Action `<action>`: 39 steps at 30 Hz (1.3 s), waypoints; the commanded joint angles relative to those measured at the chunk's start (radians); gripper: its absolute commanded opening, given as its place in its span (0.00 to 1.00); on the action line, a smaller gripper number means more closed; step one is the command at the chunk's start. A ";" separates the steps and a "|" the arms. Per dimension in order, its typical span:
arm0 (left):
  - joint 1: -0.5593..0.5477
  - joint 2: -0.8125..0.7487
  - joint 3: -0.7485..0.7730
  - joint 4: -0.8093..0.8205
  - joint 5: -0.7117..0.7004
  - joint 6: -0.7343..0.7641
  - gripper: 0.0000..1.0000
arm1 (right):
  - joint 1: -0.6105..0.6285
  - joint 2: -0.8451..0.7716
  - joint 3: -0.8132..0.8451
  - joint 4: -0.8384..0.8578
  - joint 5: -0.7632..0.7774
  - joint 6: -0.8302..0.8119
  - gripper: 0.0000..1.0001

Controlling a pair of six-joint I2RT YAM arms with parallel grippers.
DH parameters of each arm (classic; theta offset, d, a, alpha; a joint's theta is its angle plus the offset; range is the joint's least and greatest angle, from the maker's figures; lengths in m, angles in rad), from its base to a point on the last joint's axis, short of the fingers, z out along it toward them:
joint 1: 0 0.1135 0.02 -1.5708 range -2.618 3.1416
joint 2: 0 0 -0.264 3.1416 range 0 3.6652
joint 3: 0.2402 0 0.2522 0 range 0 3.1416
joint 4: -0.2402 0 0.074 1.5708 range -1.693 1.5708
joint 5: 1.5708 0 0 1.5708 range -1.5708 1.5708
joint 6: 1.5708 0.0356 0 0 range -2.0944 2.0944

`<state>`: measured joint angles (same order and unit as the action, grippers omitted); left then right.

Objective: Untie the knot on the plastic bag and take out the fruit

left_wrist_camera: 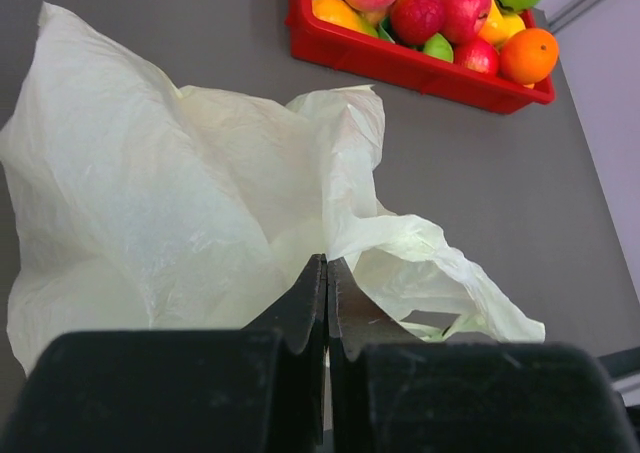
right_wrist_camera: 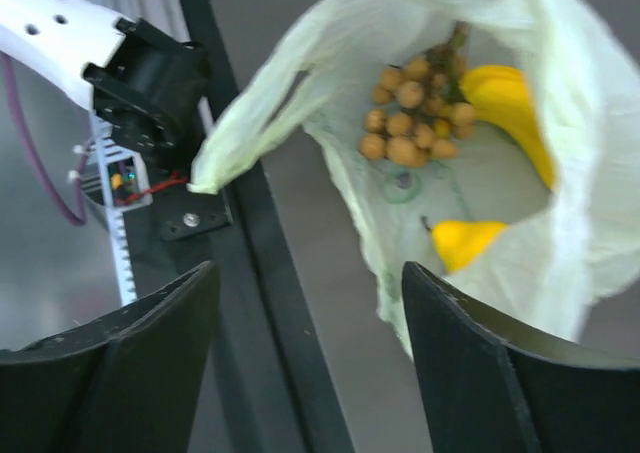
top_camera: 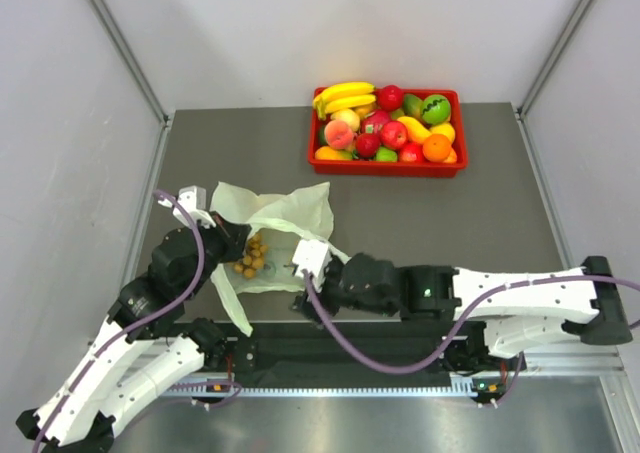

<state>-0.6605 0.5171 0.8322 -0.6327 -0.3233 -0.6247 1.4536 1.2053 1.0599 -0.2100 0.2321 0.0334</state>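
Observation:
The pale green plastic bag lies open on the grey table, left of centre. No knot shows; one thin handle tail trails toward the table's front edge. Inside the bag are tan-brown berries, also in the right wrist view, a yellow banana and a small yellow piece. My left gripper is shut on a fold of the bag at its left rim. My right gripper is open and empty beside the bag's near edge.
A red tray at the back holds a banana bunch, apples, a peach, oranges and a green dark-marked fruit; it also shows in the left wrist view. A black rail runs along the table's near edge under my right gripper.

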 commanded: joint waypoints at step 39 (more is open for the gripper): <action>-0.001 0.008 -0.022 0.117 -0.201 0.023 0.00 | -0.199 0.918 0.466 0.692 0.174 0.105 0.67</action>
<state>-0.6510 0.5388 0.8204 -0.5755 -0.5690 -0.5838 1.2667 2.0933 1.4647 0.4896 0.3199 0.1326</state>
